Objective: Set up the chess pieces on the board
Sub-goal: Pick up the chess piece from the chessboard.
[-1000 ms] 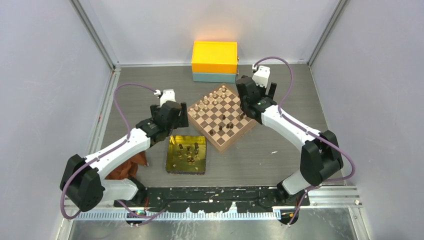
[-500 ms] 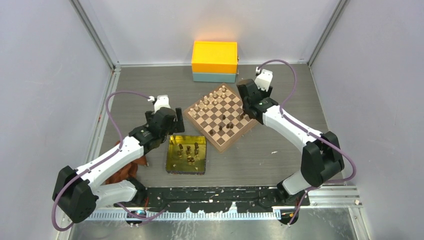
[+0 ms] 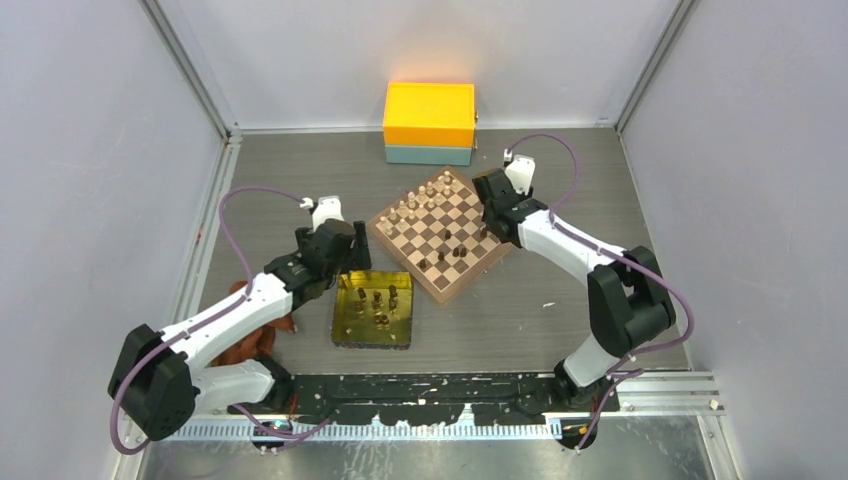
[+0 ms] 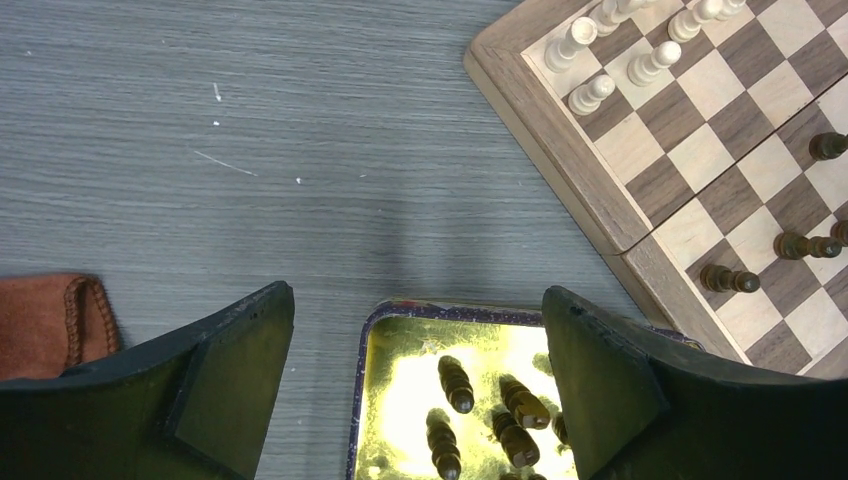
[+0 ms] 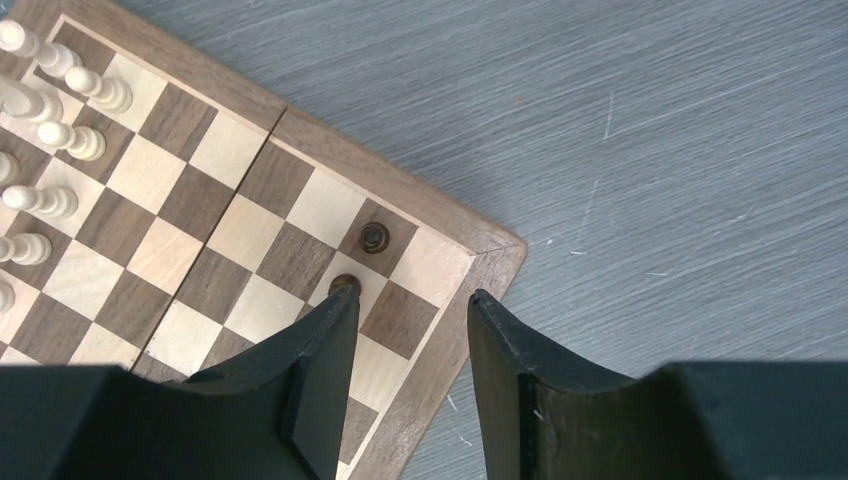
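The board (image 3: 397,250) lies tilted at the table's middle, with pale chessmen (image 3: 425,195) along its far-left side and a few dark chess pieces (image 3: 452,250) near its middle. Several more dark pieces (image 4: 455,384) stand in the gold tray (image 3: 340,310). My left gripper (image 4: 417,295) hangs open over the tray's far edge, with nothing between its fingers. My right gripper (image 5: 410,297) is open over the board's right corner, holding nothing. One dark piece (image 5: 375,237) stands near that corner. Another dark piece (image 5: 343,283) stands at the tip of the right gripper's left finger, partly hidden by it.
An orange box on a teal base (image 3: 430,120) stands against the back wall. A brown leather pouch (image 4: 50,315) lies left of the tray, under the left arm. Grey walls close in both sides.
The left gripper has drawn back a little toward the tray. The right gripper has come down and nearer over the board's right corner.
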{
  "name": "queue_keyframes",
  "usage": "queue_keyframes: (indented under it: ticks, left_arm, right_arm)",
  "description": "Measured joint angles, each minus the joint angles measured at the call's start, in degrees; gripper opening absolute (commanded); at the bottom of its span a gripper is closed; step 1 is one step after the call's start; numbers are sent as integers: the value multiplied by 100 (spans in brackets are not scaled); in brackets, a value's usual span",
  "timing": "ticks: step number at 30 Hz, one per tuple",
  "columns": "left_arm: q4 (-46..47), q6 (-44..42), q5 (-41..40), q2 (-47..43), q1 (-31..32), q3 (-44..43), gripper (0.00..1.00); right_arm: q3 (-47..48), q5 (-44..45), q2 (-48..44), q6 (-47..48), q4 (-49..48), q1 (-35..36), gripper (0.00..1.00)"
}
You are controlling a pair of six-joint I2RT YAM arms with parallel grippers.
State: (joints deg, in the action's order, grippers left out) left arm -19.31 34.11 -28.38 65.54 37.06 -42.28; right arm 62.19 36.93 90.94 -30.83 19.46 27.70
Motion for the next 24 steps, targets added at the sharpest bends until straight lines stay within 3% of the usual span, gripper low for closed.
queue_keyframes:
  ticks: [24]
  left_arm:
    - [170, -13, -7, 92, 35, 26, 93]
  right_arm:
    - [490, -855, 953, -243, -245, -391, 39]
